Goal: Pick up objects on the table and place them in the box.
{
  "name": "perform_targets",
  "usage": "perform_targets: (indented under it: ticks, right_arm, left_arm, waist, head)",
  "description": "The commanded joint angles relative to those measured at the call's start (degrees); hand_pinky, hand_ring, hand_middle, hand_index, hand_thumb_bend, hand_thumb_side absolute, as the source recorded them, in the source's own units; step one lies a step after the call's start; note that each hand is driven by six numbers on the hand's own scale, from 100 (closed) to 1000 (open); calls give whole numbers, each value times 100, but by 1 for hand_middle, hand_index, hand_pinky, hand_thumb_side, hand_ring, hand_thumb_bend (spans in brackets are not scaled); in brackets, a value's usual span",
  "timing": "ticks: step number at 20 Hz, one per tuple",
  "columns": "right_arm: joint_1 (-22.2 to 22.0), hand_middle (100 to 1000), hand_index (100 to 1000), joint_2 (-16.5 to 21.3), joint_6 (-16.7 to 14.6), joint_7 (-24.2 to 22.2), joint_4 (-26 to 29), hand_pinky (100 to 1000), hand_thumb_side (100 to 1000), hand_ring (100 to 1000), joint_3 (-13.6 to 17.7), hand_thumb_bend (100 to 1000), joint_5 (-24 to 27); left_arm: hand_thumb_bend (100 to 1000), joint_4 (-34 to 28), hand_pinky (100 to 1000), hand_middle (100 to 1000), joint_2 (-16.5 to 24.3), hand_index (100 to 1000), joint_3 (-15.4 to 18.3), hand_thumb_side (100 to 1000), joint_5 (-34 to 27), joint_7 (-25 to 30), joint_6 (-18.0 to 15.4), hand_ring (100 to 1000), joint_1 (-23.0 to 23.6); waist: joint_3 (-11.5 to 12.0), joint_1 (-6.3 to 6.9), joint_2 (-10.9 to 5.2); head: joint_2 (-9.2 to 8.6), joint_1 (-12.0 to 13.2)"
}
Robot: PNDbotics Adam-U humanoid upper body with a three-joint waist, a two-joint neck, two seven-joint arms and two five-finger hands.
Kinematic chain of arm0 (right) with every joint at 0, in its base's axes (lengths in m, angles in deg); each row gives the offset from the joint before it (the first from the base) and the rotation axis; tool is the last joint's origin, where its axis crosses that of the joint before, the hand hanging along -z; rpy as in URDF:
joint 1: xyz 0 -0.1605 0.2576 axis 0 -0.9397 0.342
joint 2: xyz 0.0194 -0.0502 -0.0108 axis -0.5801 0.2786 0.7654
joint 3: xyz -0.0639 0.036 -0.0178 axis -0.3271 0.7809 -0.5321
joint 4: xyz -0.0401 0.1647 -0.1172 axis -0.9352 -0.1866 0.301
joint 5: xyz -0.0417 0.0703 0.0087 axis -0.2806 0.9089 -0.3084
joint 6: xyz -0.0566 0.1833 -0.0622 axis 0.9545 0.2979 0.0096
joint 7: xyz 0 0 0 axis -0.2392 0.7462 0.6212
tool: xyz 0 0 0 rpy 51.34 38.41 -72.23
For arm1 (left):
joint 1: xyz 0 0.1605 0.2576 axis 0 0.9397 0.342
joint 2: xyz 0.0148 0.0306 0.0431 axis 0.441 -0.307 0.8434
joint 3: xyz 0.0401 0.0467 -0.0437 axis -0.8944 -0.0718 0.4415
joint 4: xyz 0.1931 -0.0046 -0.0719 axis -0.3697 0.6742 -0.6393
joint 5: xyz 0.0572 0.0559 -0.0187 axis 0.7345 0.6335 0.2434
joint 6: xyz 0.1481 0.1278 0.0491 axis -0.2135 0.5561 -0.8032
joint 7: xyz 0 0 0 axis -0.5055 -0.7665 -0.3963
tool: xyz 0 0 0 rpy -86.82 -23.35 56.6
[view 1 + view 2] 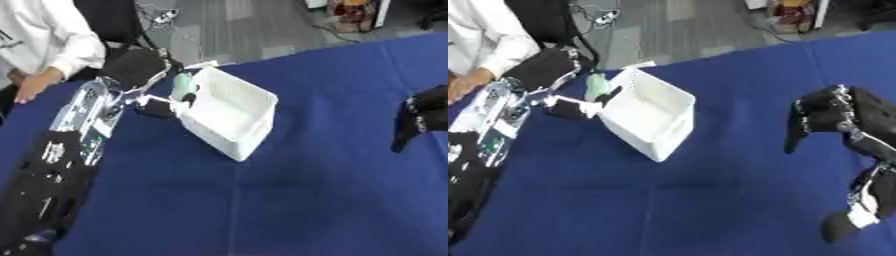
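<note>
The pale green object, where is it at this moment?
The pale green object is in the left hand, at the white box's left rim, on the table's left side.

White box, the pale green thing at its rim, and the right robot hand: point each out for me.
White box [254,92]: left eye view, on its far wall.
Pale green thing [597,86]: right eye view, on its visible middle, at the box's left rim.
Right robot hand [824,117]: right eye view, on the back of the hand.
</note>
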Motion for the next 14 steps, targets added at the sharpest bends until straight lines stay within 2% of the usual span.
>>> perform_targets:
  ticks: [1, 3, 4, 5, 14]
  right_arm:
    - [118, 419, 500, 120, -119, -156, 89, 100, 1000, 365, -4, 851, 69]
    - [142, 419, 500, 115, -123, -182, 89, 100, 1000, 365, -14, 851, 94]
    - [154, 419, 500, 111, -125, -194, 89, 100, 1000, 365, -19, 854, 107]
    - [165, 419, 500, 107, -126, -205, 89, 100, 1000, 365, -21, 851, 119]
    - [205, 418, 499, 64, -126, -276, 89, 100, 1000, 364, -34, 855, 182]
  left_arm:
    - [185, 238, 100, 100, 110, 207, -32, 476, 23, -241, -165, 100, -277]
    - [184, 489, 100, 100, 70, 208, -45, 477, 54, -427, -286, 100, -390]
    - [148, 614, 100, 100, 43, 208, -45, 473, 73, -525, -346, 100, -442]
    - [186, 736, 100, 100, 10, 207, -45, 474, 97, -633, -408, 100, -492]
    - [188, 1659, 100, 100, -292, 207, 64, 475, 495, -1446, -703, 100, -848]
  waist:
    - [-27, -21, -98]
    - [-49, -13, -97]
    - [-60, -11, -96]
    - [-70, -9, -94]
    - [-115, -20, -74]
  head:
    - [-45, -51]
    - [-44, -50]
    - [-45, -48]
    - [-45, -46]
    - [-65, 21]
